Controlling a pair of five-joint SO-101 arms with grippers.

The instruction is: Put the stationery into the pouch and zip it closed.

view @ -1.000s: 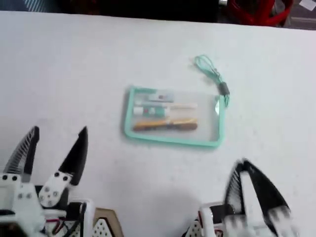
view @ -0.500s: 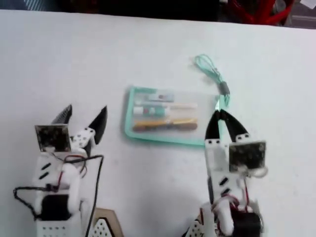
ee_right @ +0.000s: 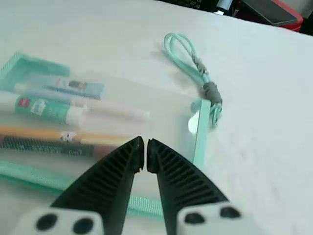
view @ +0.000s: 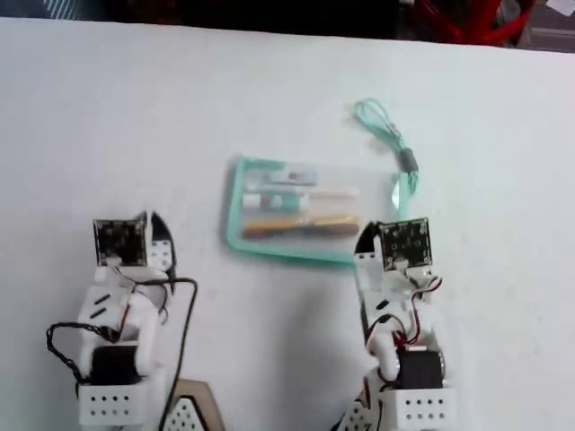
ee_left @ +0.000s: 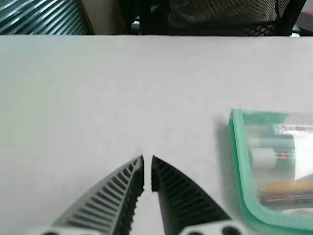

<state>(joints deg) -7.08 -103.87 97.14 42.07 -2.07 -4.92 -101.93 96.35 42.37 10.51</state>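
Left hand: Your left hand (ee_left: 147, 164) is all but closed, with a sliver of gap between the tips. It holds nothing and sits low over the bare surface (ee_left: 73, 88), just beside the end of the pouch away from the cord.
Right hand: Your right hand (ee_right: 145, 144) is drawn in just as tight and is also empty. Its tips are over the pouch's near long edge, close to the cord-end corner. You cannot tell whether they touch the film.
Pouch: The clear, teal-edged pouch (view: 375, 205) lies flat on the surface between your two arms and a little beyond them.
Stationery: The stationery (view: 301, 211) appears to be inside already, lying side by side along the pouch. You can see a white-and-green tube (ee_right: 44, 108), an orange pencil (ee_right: 49, 132), a dark pen (ee_right: 39, 144) and a blue-labelled piece (ee_right: 73, 87). Nothing loose lies on the surface.
Done: Judged from this, the loading step is finished.
Left to do: Only the zip is left, if anything. The pictures do not show whether the far long edge is closed, so check it before you call the task complete.
Cord: A teal loop (ee_right: 183, 51) with a grey toggle (ee_right: 212, 92) trails from the far corner on your right hand's side, lying on the surface away from the arms. It probably leads to the pull.
In the way: Nothing blocks either hand. The risks are that the pouch is light and slippery and may slide when pulled, and that the cord is thin and limp to pinch.
Around: There is dark furniture and something red (view: 467, 18) past the far edge, well apart from the work.
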